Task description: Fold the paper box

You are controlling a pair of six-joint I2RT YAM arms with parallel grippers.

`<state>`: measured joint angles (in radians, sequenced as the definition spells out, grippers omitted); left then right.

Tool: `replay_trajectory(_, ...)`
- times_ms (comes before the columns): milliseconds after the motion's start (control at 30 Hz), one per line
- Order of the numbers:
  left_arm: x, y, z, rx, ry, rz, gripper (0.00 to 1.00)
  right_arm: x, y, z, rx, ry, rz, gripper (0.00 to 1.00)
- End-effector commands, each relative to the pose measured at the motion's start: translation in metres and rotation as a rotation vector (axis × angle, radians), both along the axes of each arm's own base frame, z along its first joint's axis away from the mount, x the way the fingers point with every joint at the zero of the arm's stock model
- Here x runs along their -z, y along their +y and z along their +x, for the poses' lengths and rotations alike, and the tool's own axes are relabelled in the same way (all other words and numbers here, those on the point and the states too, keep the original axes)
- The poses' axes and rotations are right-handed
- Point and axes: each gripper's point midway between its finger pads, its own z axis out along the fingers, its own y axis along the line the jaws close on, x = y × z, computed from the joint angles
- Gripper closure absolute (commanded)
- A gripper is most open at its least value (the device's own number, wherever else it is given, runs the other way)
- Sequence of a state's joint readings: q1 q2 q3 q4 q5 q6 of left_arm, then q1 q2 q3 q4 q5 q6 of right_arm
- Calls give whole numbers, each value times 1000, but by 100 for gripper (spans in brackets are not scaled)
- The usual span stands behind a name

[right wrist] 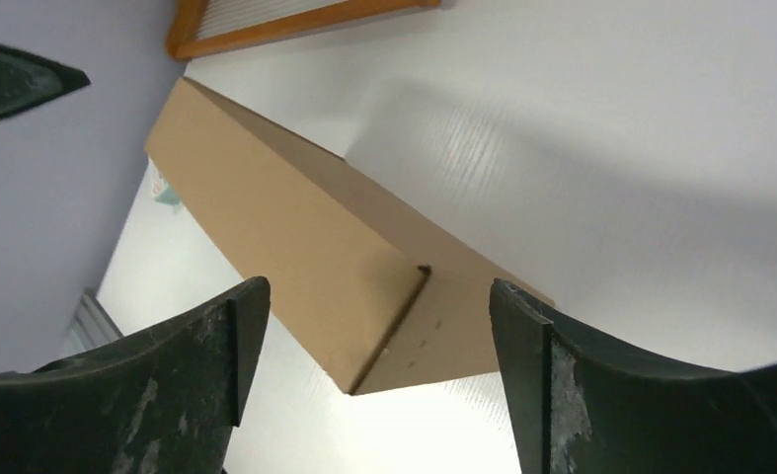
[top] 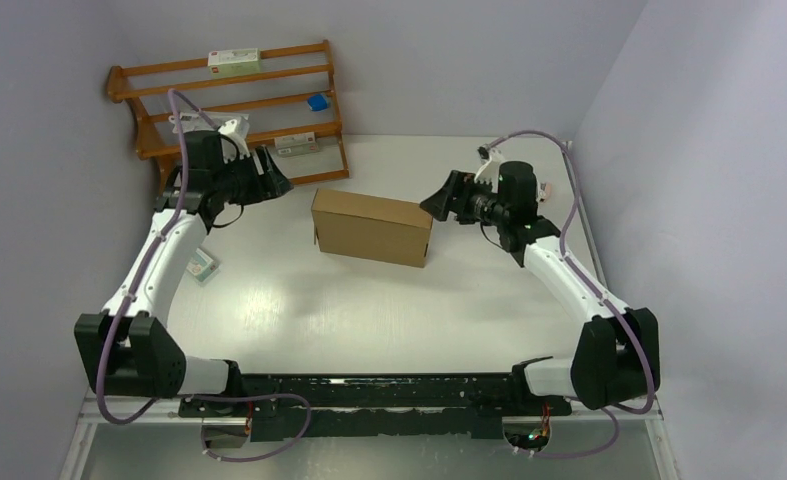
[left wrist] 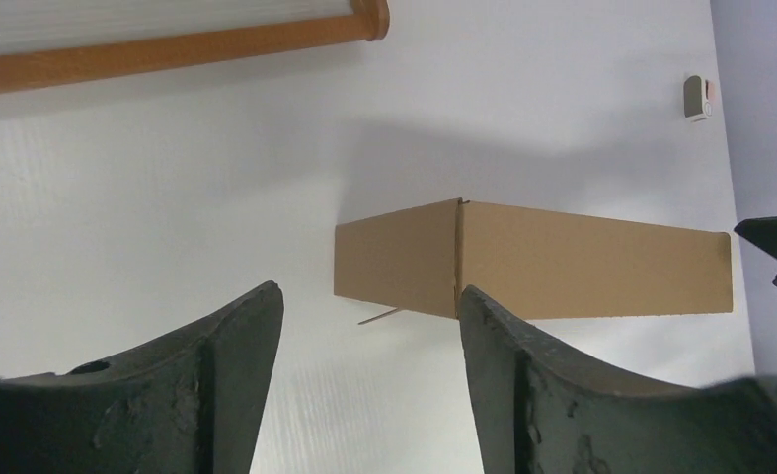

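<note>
The paper box (top: 373,227) is a plain brown closed shallow rectangular box lying mid-table. It shows in the left wrist view (left wrist: 562,262) and in the right wrist view (right wrist: 295,237). My left gripper (top: 277,178) is open and empty, up and left of the box's left end, apart from it; its fingers (left wrist: 236,336) frame part of the box. My right gripper (top: 439,200) is open and empty, just right of the box's right end, not touching it; its fingers (right wrist: 522,326) frame the box's near corner.
A wooden rack (top: 231,100) with small white packets and a blue item stands at the back left. A small white packet (top: 202,266) lies on the table (top: 369,330) by the left arm. Walls close in left and right.
</note>
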<state>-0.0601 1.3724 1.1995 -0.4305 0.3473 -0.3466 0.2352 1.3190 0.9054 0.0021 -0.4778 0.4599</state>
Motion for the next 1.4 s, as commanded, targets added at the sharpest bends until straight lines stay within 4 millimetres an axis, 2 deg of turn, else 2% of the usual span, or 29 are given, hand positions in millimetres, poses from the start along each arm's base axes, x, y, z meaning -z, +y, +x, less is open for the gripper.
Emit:
replay_trajectory(0,-18,16,-9,-23,-67,88,27,-17,14,-10,-118,-121,-150,11)
replay_trajectory(133,-17,16,-21,-28,-100,120,20,-20,44,-17,-241,-209,-291,1)
replay_trajectory(267,-15,20,-36,-92,-122,294,7,-22,69,-18,-322,-245,-367,0)
replay_trajectory(367,-35,23,-55,-167,-223,407,3,-24,80,-14,-384,-300,-455,0)
replay_trajectory(467,-58,32,-73,-247,-365,414,2,-24,92,-13,-454,-327,-503,0)
replay_trajectory(600,-66,45,-87,-314,-431,392,2,-17,110,-12,-553,-347,-540,0)
replay_trajectory(967,-65,54,-90,-353,-416,409,2,11,123,6,-694,-371,-725,0)
replay_trajectory(1133,-71,58,-94,-370,-435,405,2,27,130,4,-772,-361,-774,1)
replay_trajectory(1300,-73,49,-96,-329,-453,392,2,45,137,-14,-917,-323,-799,10)
replay_trajectory(1367,-74,50,-97,-330,-456,392,2,47,134,-19,-940,-316,-835,19)
